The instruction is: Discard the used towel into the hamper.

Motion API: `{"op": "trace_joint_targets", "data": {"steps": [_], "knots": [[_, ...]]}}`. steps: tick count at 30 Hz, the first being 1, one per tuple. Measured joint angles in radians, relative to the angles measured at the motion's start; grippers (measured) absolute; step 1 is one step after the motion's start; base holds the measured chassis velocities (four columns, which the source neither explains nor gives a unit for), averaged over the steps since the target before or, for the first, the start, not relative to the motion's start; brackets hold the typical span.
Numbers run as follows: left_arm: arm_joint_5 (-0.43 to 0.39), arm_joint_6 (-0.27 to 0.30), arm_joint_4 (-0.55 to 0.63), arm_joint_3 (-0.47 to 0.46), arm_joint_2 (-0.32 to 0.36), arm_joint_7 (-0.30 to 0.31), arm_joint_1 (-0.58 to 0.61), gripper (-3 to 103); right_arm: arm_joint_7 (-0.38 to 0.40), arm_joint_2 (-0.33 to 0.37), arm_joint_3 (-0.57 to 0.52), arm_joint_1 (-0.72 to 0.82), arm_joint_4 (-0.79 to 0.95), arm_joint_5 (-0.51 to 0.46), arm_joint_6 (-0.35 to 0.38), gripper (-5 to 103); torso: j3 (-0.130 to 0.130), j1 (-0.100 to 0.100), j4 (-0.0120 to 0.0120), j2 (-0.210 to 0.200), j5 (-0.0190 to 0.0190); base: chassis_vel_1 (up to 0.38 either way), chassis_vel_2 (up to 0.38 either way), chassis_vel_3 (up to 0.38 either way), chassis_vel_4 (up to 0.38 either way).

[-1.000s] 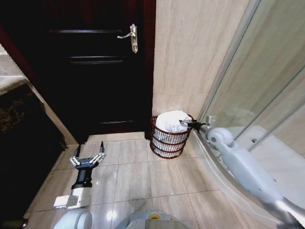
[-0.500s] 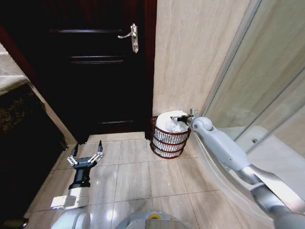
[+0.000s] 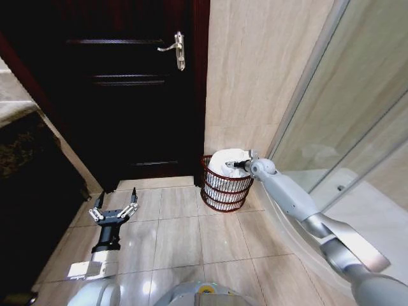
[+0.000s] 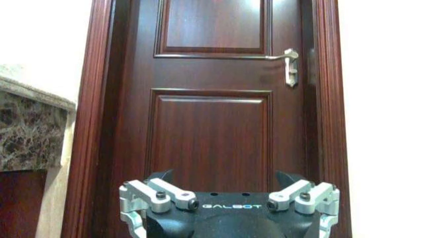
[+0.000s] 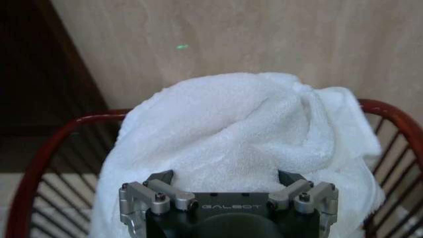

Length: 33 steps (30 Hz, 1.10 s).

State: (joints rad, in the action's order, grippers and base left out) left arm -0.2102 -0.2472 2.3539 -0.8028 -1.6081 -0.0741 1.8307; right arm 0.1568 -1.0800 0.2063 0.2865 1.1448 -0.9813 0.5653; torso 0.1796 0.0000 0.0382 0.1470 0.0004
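One hamper stands on the tiled floor at the foot of the beige wall, just right of the one dark wooden door. One white towel is heaped in that hamper. The door carries one metal lever handle. Two grippers are counted: the right gripper over the hamper, the left gripper well left of the hamper.

I stand in a home bathroom: beige tiled floor and walls, a dark wooden door with lever handle, a curved glass shower enclosure, a marble counter beside me.
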Motion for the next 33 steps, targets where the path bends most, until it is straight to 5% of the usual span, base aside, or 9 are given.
{"op": "trace_joint_targets", "data": {"steps": [11,18,23,33], "knots": [[0.002,0.004,-0.011,0.014,0.0,0.001,-0.008,100,0.051,0.079,-0.315,0.261,0.413,-0.007,-0.113,100,0.0,0.0,-0.0001,0.0,-0.0003,0.0,0.0,0.0,0.0],[-0.017,0.003,-0.008,0.007,0.0,0.001,-0.004,100,0.055,0.13,-0.515,0.579,0.733,0.117,-0.222,100,0.0,0.0,-0.0002,0.0,-0.0001,0.0,0.0,0.0,0.0],[-0.039,0.003,-0.008,0.01,0.0,-0.004,-0.009,100,0.005,0.068,-0.674,0.838,0.891,0.343,-0.328,100,0.0,0.0,-0.0001,0.0,-0.0003,0.0,0.0,0.0,0.0],[-0.059,0.017,-0.021,0.011,0.0,-0.016,-0.011,100,-0.002,-0.018,-0.751,1.01,0.985,0.45,-0.346,100,0.0,0.0,0.0001,0.0,-0.0004,0.0,0.0,0.0,0.0]]}}
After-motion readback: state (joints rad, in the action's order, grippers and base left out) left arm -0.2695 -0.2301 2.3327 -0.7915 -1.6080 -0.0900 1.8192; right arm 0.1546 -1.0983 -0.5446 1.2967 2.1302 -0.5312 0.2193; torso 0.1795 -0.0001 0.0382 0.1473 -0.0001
